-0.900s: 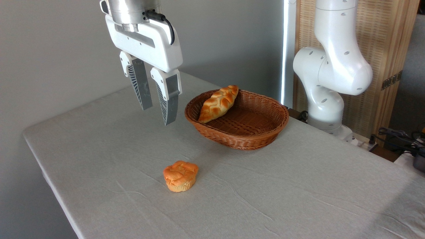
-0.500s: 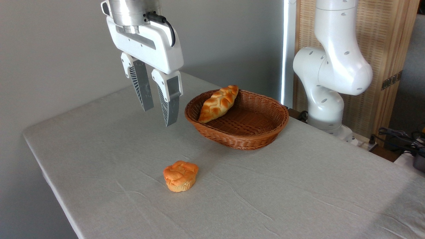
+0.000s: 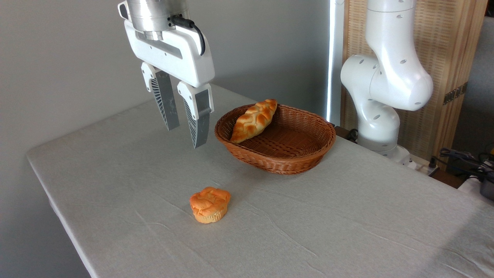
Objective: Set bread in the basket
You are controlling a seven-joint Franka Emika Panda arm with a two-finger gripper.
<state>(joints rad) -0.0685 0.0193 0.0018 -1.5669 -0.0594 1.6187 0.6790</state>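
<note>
Grey table (image 3: 347, 231), bread (image 3: 210, 204) in basket, end effector (image 3: 185, 135) parted, empty, beside basket (image 3: 285, 162)

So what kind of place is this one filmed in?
Probably a lab or office robot setup, not a kitchen: an arm base bolted beside a cloth-covered table, loose cables at the right, and a bun and basket as props.

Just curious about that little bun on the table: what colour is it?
Orange-golden on top, paler at its ridged base; the fixed camera shows it clearly.

Braided loaf (image 3: 254, 120); grey tablecloth (image 3: 347, 216)
</note>
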